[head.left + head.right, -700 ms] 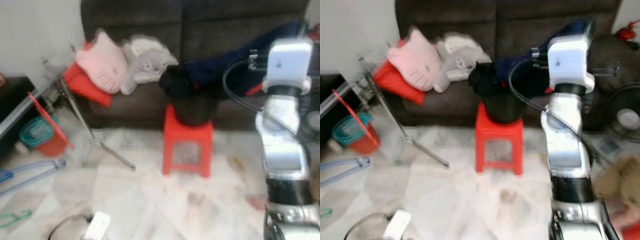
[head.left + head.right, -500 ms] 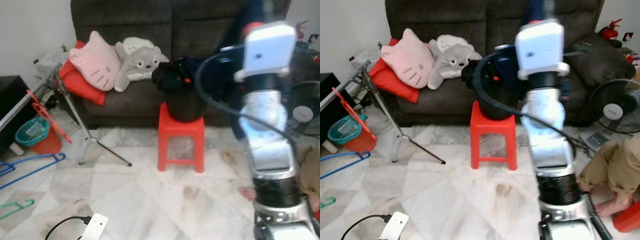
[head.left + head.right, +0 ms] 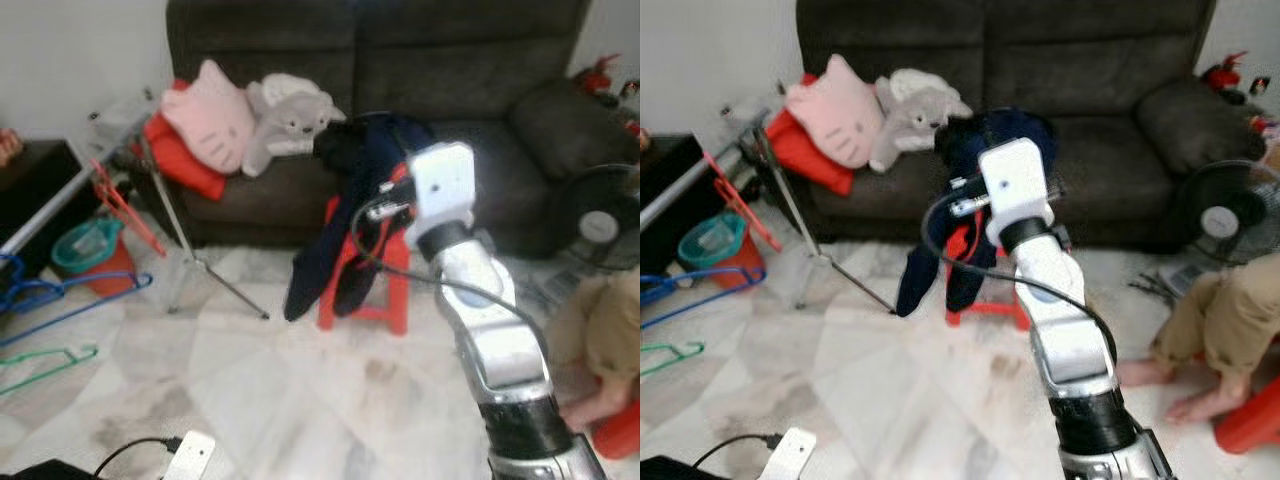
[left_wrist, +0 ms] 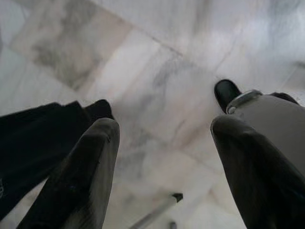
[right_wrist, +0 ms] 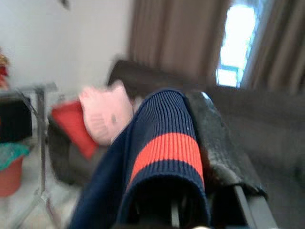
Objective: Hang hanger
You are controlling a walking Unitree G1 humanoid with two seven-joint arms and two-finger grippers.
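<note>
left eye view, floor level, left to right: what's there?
blue hanger → teal basket → rack leg → navy garment held by the right gripper → red stool → fan

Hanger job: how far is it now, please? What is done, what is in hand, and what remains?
Done: the navy garment is lifted out of the black bucket on the red stool. In hand: the right gripper holds it, its ribbed cuff draped over the fingers. Left: no hanger is in it yet; the blue hanger and green hanger lie by the rack.
</note>
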